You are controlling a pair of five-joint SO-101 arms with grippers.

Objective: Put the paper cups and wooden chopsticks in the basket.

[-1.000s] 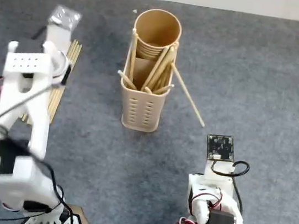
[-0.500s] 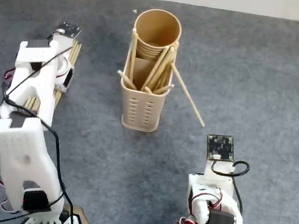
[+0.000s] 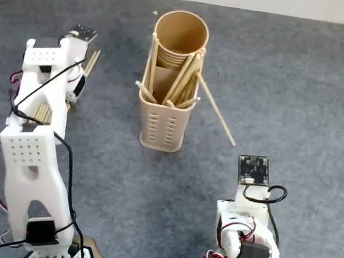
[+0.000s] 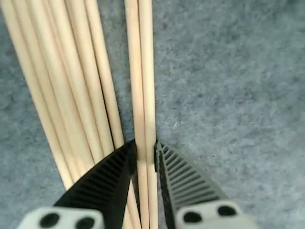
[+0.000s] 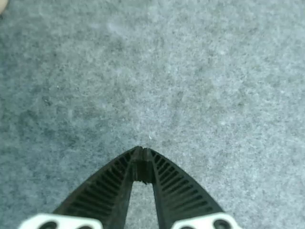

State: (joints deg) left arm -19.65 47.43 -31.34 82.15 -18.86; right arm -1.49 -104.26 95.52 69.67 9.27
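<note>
**Left gripper** (image 4: 144, 147): the jaws are set narrow and clamp a chopstick pair (image 4: 144, 71), one finger on each outer side. The pair lies flat on the mat (image 3: 318, 92) and runs straight out ahead of the fingers.

**Loose bundle** (image 4: 62, 86): the other chopsticks lie side by side on the mat, just beside the clamped pair. A thin wedge of mat separates the two groups and widens away from the gripper. One finger (image 4: 107, 176) sits in this wedge, against the nearest loose stick.

**Left arm** (image 3: 26, 160): in the high view it stretches over the bundle at the left of the table. Sticks show at its far side and through a gap in its middle.

**Basket** (image 3: 162, 128): it stands upright at mid-table, apart from the left arm, with a strip of mat between them. The rear compartment holds stacked cups (image 3: 180, 37) whose rim stands above the basket wall. The front compartment holds several leaning chopsticks (image 3: 182, 82).

**Leaning stick** (image 3: 216, 109): one chopstick rests on the right rim of the basket and slopes outward. Its tip touches the mat to the right of the basket.

**Right gripper** (image 5: 143, 155): the fingertips are pressed together with nothing between them, just above bare mat.

**Right arm** (image 3: 246, 242): it is folded at the near right edge, well apart from the basket and near the tip of the leaning stick.

**Mat edge**: the far edge runs just behind the cups.
</note>
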